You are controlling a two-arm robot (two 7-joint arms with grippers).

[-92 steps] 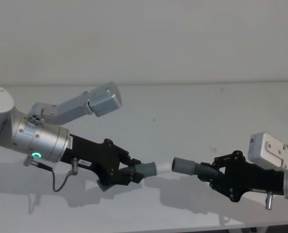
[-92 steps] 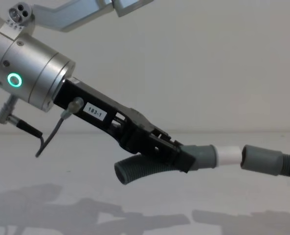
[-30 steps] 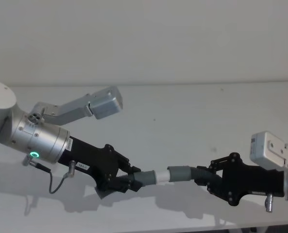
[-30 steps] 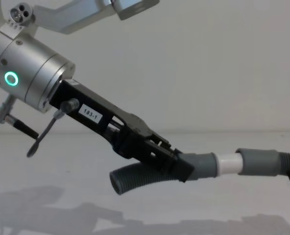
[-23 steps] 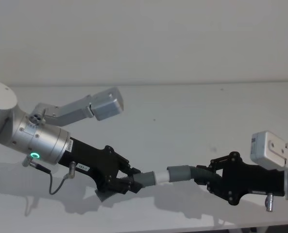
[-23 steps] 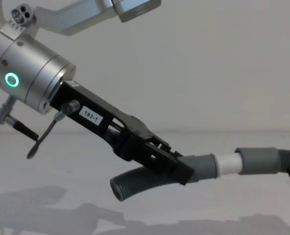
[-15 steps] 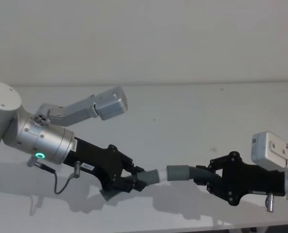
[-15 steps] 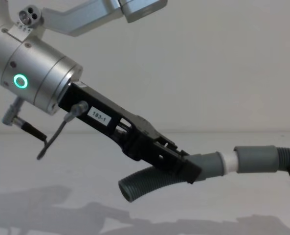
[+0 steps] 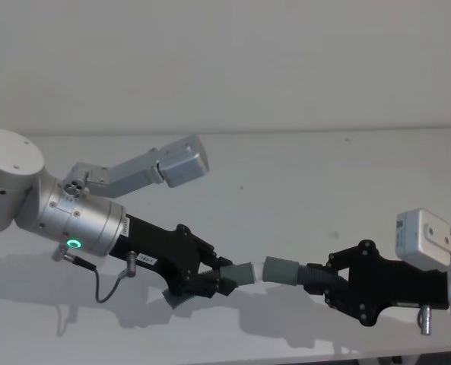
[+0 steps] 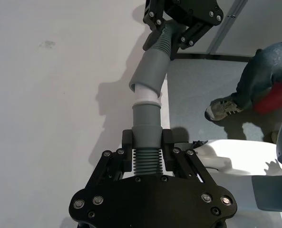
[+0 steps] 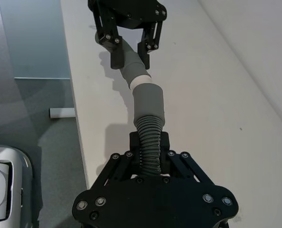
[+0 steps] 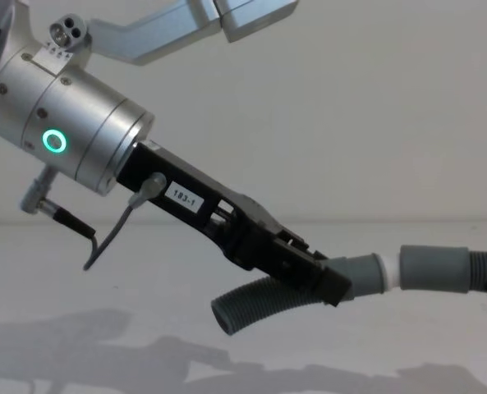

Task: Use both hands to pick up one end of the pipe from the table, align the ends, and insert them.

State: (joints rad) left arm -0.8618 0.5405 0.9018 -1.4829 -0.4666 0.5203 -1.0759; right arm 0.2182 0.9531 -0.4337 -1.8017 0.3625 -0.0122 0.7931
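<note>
Both grippers hold the pipe above the white table (image 9: 324, 175). My left gripper (image 9: 210, 277) is shut on the ribbed part of one dark grey piece (image 12: 259, 300), whose free end curves down and back. Its cuff (image 12: 360, 273) carries a white tip (image 12: 389, 271) that sits partly inside the other piece's cuff (image 12: 434, 267), with a narrow white band still showing. My right gripper (image 9: 316, 277) is shut on the ribs behind that cuff (image 9: 281, 269). In the left wrist view the two cuffs (image 10: 146, 121) meet at a slight angle.
The table's front edge (image 9: 286, 353) runs just below both grippers, with floor beyond it (image 11: 31, 47). The pale wall (image 9: 225, 61) rises behind the table. The table stretches bare behind the joined pieces.
The gap between the two ends has closed. My left arm has moved right, and the white tip has gone further into the right cuff. The right gripper has barely moved.
</note>
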